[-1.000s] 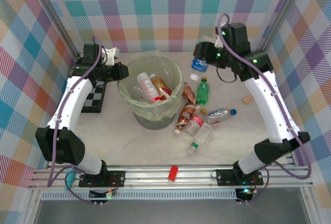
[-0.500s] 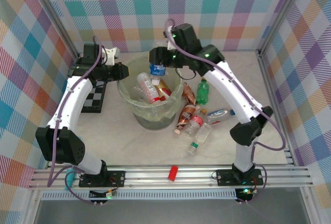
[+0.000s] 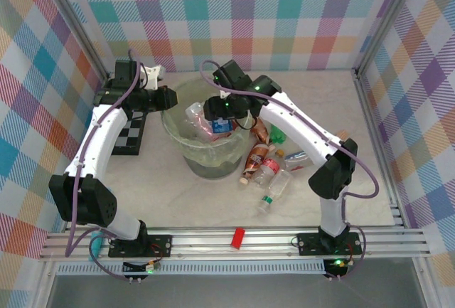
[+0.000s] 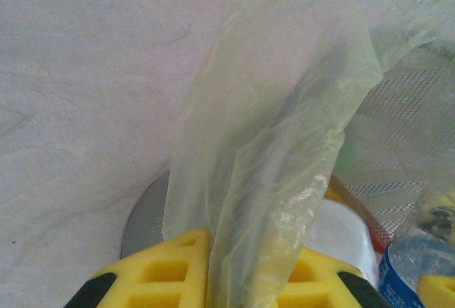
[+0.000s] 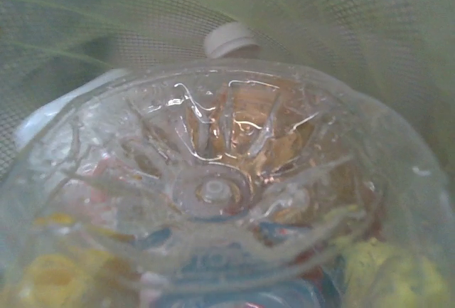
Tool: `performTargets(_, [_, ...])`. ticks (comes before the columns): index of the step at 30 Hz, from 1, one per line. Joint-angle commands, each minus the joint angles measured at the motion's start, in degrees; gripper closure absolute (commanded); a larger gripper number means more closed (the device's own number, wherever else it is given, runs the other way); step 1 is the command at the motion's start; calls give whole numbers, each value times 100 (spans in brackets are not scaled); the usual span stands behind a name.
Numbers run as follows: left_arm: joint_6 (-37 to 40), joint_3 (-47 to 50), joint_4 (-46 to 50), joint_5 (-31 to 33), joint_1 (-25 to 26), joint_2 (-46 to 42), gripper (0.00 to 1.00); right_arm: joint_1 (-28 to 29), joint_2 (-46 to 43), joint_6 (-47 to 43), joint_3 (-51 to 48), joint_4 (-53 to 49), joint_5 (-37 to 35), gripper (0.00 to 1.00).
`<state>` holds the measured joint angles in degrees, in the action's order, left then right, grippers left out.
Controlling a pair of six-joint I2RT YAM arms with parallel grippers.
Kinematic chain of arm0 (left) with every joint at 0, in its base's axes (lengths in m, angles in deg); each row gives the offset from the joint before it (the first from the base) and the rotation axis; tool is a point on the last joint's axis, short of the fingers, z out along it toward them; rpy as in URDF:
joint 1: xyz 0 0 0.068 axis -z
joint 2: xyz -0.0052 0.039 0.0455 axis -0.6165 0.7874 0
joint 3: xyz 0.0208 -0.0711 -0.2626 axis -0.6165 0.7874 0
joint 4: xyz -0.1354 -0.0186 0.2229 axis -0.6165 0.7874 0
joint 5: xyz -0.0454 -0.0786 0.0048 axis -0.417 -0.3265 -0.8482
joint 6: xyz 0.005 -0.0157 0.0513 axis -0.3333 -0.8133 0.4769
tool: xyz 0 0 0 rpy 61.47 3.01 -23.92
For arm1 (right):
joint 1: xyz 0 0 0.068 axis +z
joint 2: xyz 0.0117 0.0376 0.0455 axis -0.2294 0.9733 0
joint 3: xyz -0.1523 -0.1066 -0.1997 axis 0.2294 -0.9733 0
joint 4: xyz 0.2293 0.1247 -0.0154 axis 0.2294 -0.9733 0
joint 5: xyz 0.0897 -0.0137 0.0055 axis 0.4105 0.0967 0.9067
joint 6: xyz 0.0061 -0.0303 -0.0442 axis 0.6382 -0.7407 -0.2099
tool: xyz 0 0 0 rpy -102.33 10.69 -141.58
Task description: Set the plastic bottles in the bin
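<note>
**Bottle poised over the bin while the liner is held fast**

Nearest, at 6 o'clock on the table's front edge, the red block (image 3: pixel 238 237) lies well apart from everything and is no part of the job. Farther in, at 4 o'clock from the bin (image 3: pixel 208 164), the loose bottles (image 3: pixel 272 190) lie on their sides in a touching heap, waiting to be picked up. They are clear and brown ones, plus a green one partly under the right arm.

The bin sits mid-table and already holds several bottles (image 3: pixel 197 116). The right gripper (image 3: pixel 222 111) hangs over its opening, well inside the rim, with the blue-labelled bottle (image 3: pixel 221 125) at its tip. A release here should drop the bottle straight in. The bottle's base (image 5: pixel 213 194) faces the wrist camera. Whether the jaws are clamped or slack I cannot tell, because they show only as yellow blurs behind the clear plastic.

At 9 o'clock from the bin the chessboard (image 3: pixel 131 137) lies flat under the left arm. Farthest, at the rim's 10 o'clock, the left gripper (image 3: pixel 167 99) is pressed together on the liner (image 4: pixel 270 144), pinching the film between its yellow fingers (image 4: pixel 160 269). This is probably to keep the liner from sliding in and to steady the bin.
</note>
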<state>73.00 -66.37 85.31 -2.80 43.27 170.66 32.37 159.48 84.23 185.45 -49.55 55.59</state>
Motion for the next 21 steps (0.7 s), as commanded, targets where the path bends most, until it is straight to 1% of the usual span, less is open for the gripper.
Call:
performTargets(1, [-21,111,192,-138,33,101,84,45,-205,-127,-215,-220,-271,26])
performTargets(3, [-21,111,188,-123,33,100,84,60,-229,-210,-111,-218,-225,13])
performTargets(4, [-28,108,179,-128,26,101,84,60,-240,-265,11,-235,-228,8])
performTargets(6, [-39,123,169,-118,32,100,84,60,-232,-384,330,-295,-264,4])
performTargets(8, [-48,123,161,-114,37,101,84,60,-200,-501,712,-406,-304,2])
performTargets(11, [-57,124,153,-103,37,100,84,60,-180,-595,1134,-574,-410,2])
performTargets(14, [-50,111,161,-75,32,99,84,54,-221,-612,1248,-674,-475,5])
performTargets(17, [-47,107,170,-76,32,117,84,69,-244,-624,1121,-714,-451,11])
performTargets(21, [-60,98,170,-78,32,119,84,69,-64,-603,1064,-796,-347,20])
